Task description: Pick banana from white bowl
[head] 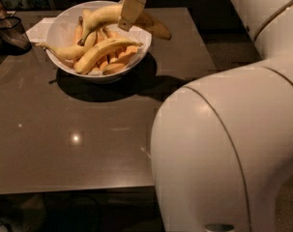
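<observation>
The white bowl (64,28) stands on the brown table at the upper left and holds several bananas. My gripper (129,11) is over the bowl's right rim and is shut on the banana (100,18), a long pale-yellow one. The banana hangs clear above the others. Its dark tip points left over the bowl and its brownish end sticks out to the right past the rim.
The other bananas (100,52) lie in the bowl, one poking out to the left. A white paper (39,29) lies behind the bowl. A dark mesh holder (10,33) stands at the far left. My white arm body (223,149) fills the right.
</observation>
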Motion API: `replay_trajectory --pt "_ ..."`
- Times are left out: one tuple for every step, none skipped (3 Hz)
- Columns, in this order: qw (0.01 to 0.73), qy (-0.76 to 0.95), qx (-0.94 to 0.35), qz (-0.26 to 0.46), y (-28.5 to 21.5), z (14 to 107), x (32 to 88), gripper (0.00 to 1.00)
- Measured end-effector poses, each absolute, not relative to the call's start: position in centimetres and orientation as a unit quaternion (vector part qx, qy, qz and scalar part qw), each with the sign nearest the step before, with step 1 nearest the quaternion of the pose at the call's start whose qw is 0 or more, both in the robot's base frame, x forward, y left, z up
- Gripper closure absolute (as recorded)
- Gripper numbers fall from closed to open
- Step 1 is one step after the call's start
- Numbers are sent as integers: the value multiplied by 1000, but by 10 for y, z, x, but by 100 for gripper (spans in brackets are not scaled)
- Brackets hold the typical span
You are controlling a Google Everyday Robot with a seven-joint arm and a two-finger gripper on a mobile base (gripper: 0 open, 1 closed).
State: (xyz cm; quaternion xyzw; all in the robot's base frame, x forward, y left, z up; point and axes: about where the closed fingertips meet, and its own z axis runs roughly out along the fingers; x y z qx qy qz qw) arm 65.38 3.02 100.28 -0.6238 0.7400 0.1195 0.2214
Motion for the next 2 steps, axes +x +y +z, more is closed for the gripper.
replay_trajectory --pt "201 736 -632 138 47 1001 621 100" --pt "201 736 -632 138 47 1001 621 100"
